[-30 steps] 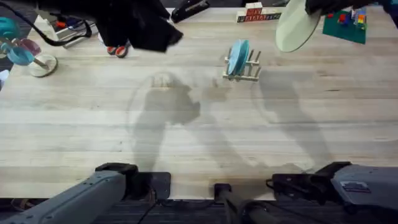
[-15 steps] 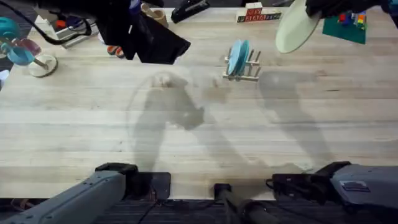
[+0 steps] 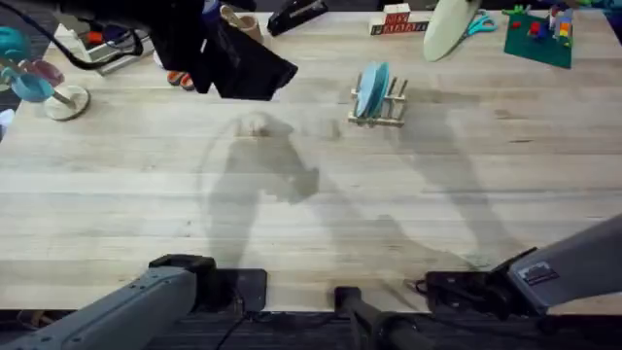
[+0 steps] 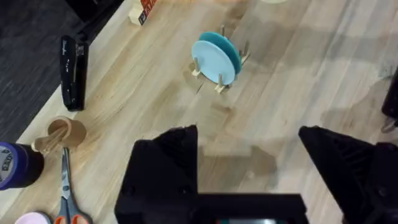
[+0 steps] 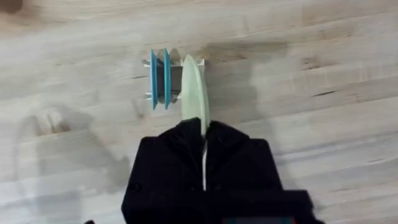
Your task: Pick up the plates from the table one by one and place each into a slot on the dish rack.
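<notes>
The right claw [image 5: 203, 140] pinches the cream plate [image 5: 193, 93] on edge, just above the dish rack [image 5: 176, 79] holding two blue plates [image 5: 160, 78]. The left claw [image 4: 249, 171] hangs spread over the worktop [image 4: 298, 93].

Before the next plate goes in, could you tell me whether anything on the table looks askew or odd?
Nothing stands out. Two blue plates stand upright in the dish rack, which sits square on the table. The right tool holds the cream plate on edge above the rack.
</notes>
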